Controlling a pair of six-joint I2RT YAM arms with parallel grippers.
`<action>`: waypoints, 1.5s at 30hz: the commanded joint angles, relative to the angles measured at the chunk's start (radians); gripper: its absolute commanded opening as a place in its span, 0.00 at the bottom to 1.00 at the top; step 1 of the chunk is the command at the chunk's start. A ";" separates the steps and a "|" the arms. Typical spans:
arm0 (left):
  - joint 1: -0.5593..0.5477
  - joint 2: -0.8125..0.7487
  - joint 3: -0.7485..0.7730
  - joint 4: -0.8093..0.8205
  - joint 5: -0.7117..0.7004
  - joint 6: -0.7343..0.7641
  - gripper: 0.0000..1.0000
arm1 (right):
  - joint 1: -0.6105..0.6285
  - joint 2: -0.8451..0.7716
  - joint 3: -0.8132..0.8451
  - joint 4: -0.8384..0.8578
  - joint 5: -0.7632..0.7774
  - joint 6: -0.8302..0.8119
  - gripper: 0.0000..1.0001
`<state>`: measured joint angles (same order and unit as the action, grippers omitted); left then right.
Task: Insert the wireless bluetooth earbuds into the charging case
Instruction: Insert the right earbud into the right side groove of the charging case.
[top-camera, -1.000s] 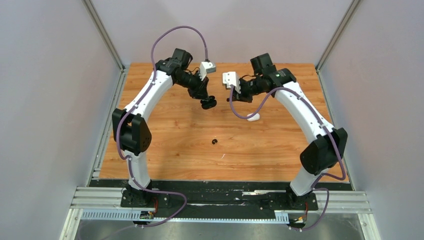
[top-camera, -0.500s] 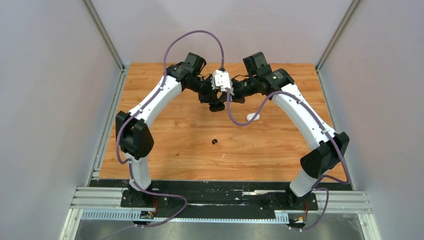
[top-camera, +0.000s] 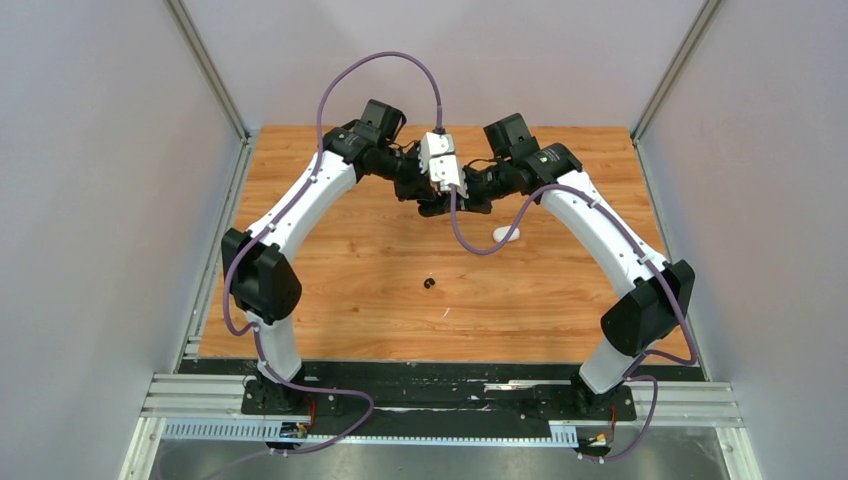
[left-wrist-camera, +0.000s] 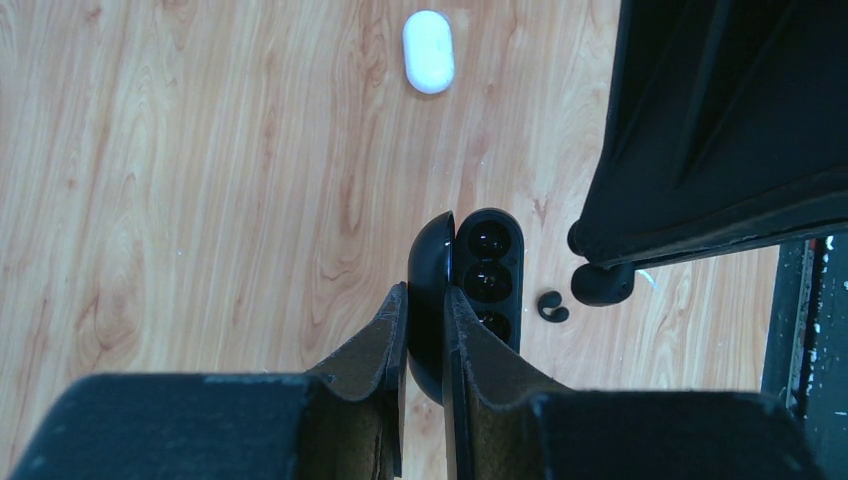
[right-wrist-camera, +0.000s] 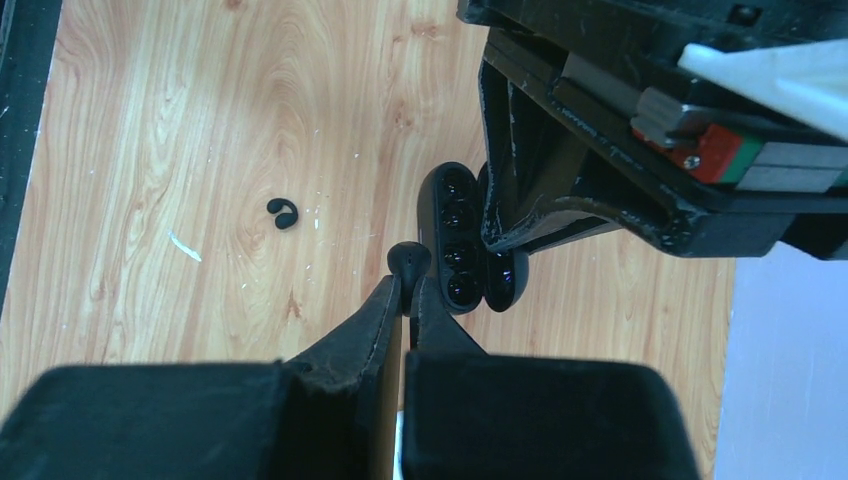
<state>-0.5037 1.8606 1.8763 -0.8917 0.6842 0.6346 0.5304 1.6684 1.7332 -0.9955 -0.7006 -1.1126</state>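
My left gripper (left-wrist-camera: 425, 295) is shut on the lid of the open black charging case (left-wrist-camera: 488, 275) and holds it above the table, with its dark sockets showing. Pinched in the tips of my shut right gripper (right-wrist-camera: 408, 290) is a black earbud (right-wrist-camera: 408, 260), right beside the case's (right-wrist-camera: 460, 240) open face. From above, the two grippers (top-camera: 432, 207) (top-camera: 462, 205) meet over the far middle of the table. A second black earbud (top-camera: 429, 283) lies loose on the wood (right-wrist-camera: 283, 212). No white earbuds are in view.
A closed white pebble-shaped case (top-camera: 506, 234) lies on the wood just right of the grippers, also in the left wrist view (left-wrist-camera: 428, 51). The purple cable of the right arm (top-camera: 470, 235) hangs low near it. The wooden table (top-camera: 330, 300) is walled on three sides.
Both arms swung inward. The grippers were apart a second ago and now meet, with the held earbud brought up against the open black case.
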 joint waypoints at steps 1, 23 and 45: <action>-0.001 -0.065 0.001 0.016 0.043 0.003 0.00 | 0.012 -0.007 0.014 0.048 -0.007 -0.019 0.00; -0.001 -0.078 -0.007 -0.007 0.062 0.041 0.00 | 0.022 0.018 -0.026 0.087 0.061 -0.044 0.00; -0.001 -0.106 -0.041 0.030 0.103 0.021 0.00 | 0.044 0.026 -0.061 0.094 0.106 -0.042 0.01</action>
<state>-0.5034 1.8233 1.8400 -0.9047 0.7315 0.6678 0.5625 1.6840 1.6844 -0.9108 -0.6144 -1.1465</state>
